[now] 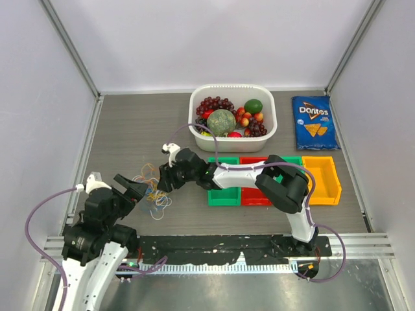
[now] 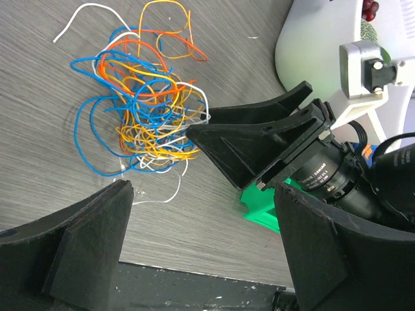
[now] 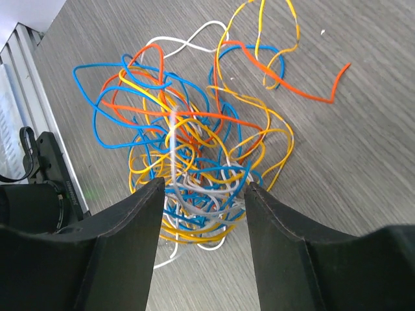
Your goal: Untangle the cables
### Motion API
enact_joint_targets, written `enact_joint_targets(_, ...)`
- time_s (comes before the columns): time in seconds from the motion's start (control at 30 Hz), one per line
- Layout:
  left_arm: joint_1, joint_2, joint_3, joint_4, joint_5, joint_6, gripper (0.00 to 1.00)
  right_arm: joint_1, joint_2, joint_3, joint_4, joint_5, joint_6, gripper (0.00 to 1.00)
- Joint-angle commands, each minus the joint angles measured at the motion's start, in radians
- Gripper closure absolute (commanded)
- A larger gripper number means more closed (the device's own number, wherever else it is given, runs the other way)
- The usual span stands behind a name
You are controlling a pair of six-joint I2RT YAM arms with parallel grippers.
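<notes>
Starting at the near edge: the left gripper (image 1: 135,189) is hovering well above the worktop (image 1: 130,123) with its fingers spread wide and nothing between them, pointing at the cables (image 1: 154,191) from the left. The tangle is lying on the worktop right between the two arms, just beside that left gripper. The right gripper (image 3: 204,186) is reaching across from the other side and is the nearer one. In its own wrist view the fingers are spread and straddling the near, densest bit of the knot. Blue, yellow and white strands are sitting in the gap, but I'm not seeing them pinched yet. The clump isn't really showing a long axis, it's more of a blob. The loose stuff is all fanning out on the side away from the right gripper: an orange tail, a white loop and a big yellow loop. So I'm guessing the next move is coming down to the right gripper biting the core while the left one picks off a stray loop, and the risk is grabbing several colours at once and just dragging the whole wad. Further back the green bin (image 1: 224,194) and its red and yellow neighbours are sitting under the right arm. Beyond that, the white fruit basket (image 1: 272,123) and a chip bag (image 1: 312,123) are sitting well clear of the action.
</notes>
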Motion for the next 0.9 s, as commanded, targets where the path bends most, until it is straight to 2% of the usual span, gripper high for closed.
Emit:
enact_joint_targets(0.0,0.003,0.025,-0.039,0.084,-0.009,-0.058,0.07,0.013,-0.021,0.069,0.001,0.08,-0.071,0.42)
enact_joint_targets(0.13,0.005,0.027,-0.076,0.093,-0.029,-0.079,0.08,0.032,-0.058,0.089,-0.086,0.158,-0.143,0.35)
enact_joint_targets(0.23,0.005,0.029,-0.068,0.079,-0.029,-0.076,0.09,0.032,-0.056,0.09,-0.088,0.152,-0.151,0.35)
enact_joint_targets(0.4,0.005,0.019,-0.071,0.074,-0.032,-0.086,0.09,0.044,-0.035,0.112,-0.086,0.128,-0.156,0.47)
enact_joint_targets(0.47,0.005,0.016,-0.071,0.071,-0.035,-0.089,0.1,0.049,-0.035,0.123,-0.086,0.132,-0.159,0.49)
enact_joint_targets(0.7,0.005,0.036,-0.081,0.091,-0.029,-0.081,0.11,0.058,-0.02,0.163,-0.126,0.171,-0.182,0.43)
enact_joint_targets(0.8,0.005,0.048,-0.079,0.09,-0.031,-0.081,0.13,0.059,-0.006,0.176,-0.131,0.165,-0.182,0.49)
enact_joint_targets(0.87,0.005,0.055,-0.079,0.09,-0.035,-0.081,0.17,0.058,0.002,0.179,-0.128,0.16,-0.18,0.57)
